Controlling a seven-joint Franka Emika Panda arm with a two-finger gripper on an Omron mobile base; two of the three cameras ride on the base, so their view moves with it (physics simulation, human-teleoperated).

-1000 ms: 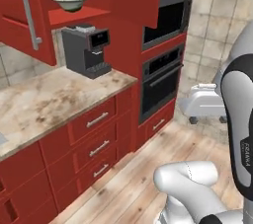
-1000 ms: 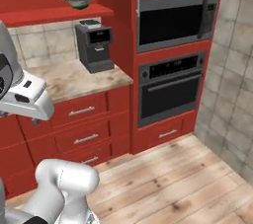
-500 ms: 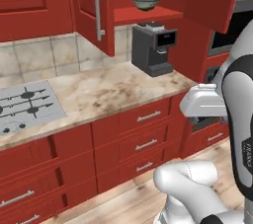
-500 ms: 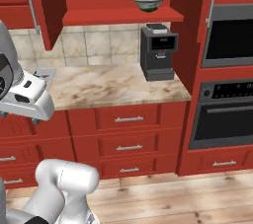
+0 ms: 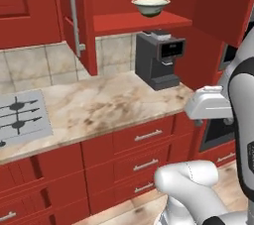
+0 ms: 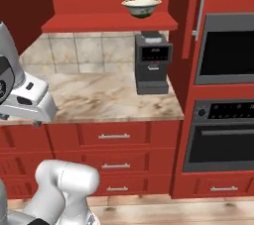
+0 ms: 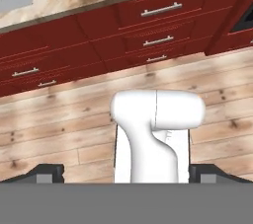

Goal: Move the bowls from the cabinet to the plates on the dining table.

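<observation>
Cooktop (image 5: 20, 115) sat left, marble counter (image 5: 99, 107) beside it, coffee machine (image 5: 158, 60) right. Above, the open cabinet (image 5: 74, 21) held the cream bowl (image 5: 151, 6) on its shelf. Gripper (image 7: 126, 176) stood wide, empty, over wood floor (image 7: 59, 129). Risk: reaching up could clip the machine or shelf edge.

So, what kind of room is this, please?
A home kitchen, rendered rather than real by the look of it. A coffee machine stands on a marble counter, a built-in oven sits to the right, and a cooktop is set into the counter at the left.
</observation>
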